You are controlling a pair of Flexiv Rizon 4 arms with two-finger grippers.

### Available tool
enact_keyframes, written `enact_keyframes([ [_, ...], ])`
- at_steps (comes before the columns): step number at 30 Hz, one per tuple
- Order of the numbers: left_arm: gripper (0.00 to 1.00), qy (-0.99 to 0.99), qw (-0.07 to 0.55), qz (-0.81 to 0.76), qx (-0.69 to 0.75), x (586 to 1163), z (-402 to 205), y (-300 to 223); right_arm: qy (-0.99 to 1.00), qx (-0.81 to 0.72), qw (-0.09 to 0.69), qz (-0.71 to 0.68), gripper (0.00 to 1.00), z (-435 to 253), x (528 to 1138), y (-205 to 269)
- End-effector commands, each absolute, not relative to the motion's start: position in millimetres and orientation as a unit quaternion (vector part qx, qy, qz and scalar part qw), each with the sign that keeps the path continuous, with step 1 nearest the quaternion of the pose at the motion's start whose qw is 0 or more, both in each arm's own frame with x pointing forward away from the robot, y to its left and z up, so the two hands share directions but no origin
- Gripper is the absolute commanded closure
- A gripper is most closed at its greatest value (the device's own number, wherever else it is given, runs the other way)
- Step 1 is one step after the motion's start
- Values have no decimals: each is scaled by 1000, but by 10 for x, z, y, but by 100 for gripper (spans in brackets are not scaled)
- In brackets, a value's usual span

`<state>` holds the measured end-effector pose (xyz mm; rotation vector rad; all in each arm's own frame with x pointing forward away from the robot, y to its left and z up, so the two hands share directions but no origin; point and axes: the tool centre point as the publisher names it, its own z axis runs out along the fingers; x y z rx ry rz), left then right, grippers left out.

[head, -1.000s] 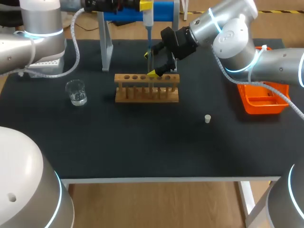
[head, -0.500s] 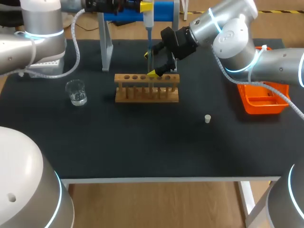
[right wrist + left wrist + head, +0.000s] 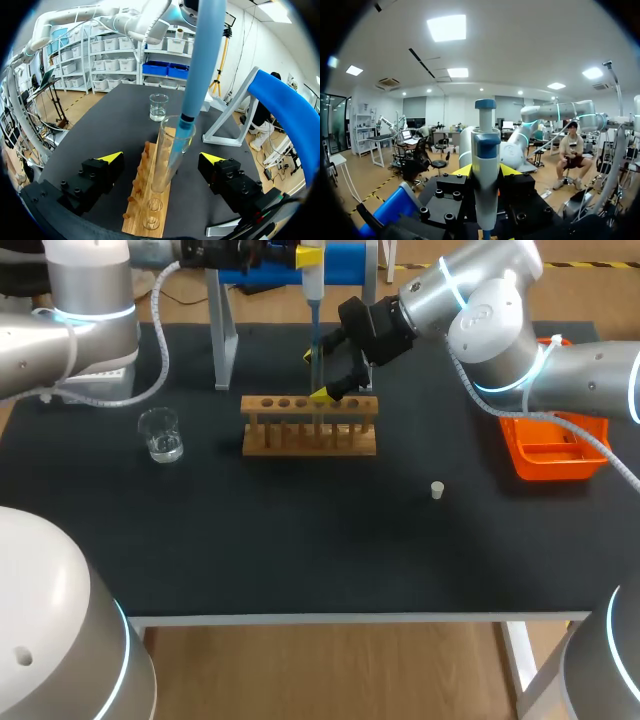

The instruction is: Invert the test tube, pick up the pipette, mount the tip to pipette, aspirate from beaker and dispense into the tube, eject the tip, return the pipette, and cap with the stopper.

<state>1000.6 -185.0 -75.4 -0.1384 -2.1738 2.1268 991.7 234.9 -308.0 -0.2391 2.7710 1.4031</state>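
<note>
— Your right gripper (image 3: 162,158)?
— Wide open, holding nothing; the test tube (image 3: 161,175) stands racked between its fingers.
— Your left gripper (image 3: 486,170)?
— Clamped on the pipette (image 3: 485,150), tip inside that tube.

clear test tube (image 3: 167,160) stands upright, mouth up, in wooden rack (image 3: 310,430). white-and-blue pipette (image 3: 485,165) hangs vertical above it, clamped in left gripper (image 3: 486,171), its tip (image 3: 176,146) dipped inside tube mouth. small glass beaker (image 3: 160,434), a little clear liquid inside, sits well left of rack. white stopper (image 3: 437,490) lies loose, right of rack and apart from it.
</note>
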Motion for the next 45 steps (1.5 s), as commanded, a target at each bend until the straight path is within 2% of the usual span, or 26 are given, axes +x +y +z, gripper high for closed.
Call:
enact_keyframes([
  [1, 100, -711, 50, 699, -47, 10021, -771, -1850, 890, -77, 13, 450, 0, -3075, 9915, 2341],
  [45, 100, -709, 52, 702, -44, 10039, -815, -1839, 890, -77, 13, 450, 0, -3075, 9915, 2341],
])
